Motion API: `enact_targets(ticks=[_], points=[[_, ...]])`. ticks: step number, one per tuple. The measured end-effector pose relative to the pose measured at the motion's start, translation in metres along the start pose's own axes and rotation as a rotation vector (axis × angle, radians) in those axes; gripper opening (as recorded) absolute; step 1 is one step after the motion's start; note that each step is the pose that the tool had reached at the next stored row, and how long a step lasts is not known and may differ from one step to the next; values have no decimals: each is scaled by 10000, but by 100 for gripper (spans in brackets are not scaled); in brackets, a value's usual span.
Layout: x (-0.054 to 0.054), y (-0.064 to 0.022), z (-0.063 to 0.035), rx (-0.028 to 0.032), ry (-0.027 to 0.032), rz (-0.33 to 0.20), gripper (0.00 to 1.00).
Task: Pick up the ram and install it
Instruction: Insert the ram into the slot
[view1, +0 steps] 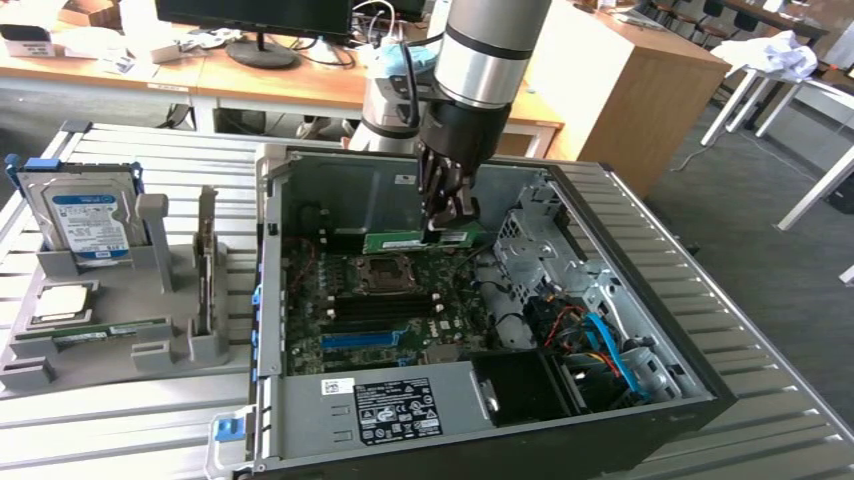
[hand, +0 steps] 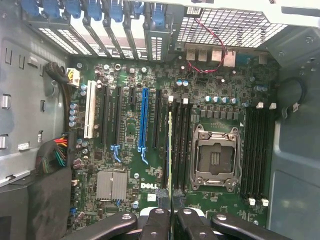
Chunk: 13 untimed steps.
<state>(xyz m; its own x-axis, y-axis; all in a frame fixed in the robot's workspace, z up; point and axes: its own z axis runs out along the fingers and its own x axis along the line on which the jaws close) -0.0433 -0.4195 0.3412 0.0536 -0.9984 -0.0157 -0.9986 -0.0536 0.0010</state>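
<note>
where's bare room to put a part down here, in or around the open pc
Free: ribbed table on the exterior view's right of the case, and in front of the grey holder. Crowded: the motherboard, where the gripper holds the ram.

The arm (view1: 483, 50) is showing smooth, brushed silver metal, with a matt black claw (view1: 447, 215) pinching the ram (view1: 424, 240), a green board with a faint sheen. The case (view1: 400, 180) is looking like dull grey sheet metal, its drive cage (view1: 534, 255) perforated. The board (hand: 130, 135) is reading matt dark green, its socket (hand: 215, 157) gleaming as bright metal. The table (view1: 120, 420) is showing ribbed pale metal. The drive (view1: 87, 220) is wearing a glossy label.
</note>
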Motion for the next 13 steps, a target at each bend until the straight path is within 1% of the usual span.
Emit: enact_targets(ticks=[13], points=[[0,0,25,1,0,1,13]])
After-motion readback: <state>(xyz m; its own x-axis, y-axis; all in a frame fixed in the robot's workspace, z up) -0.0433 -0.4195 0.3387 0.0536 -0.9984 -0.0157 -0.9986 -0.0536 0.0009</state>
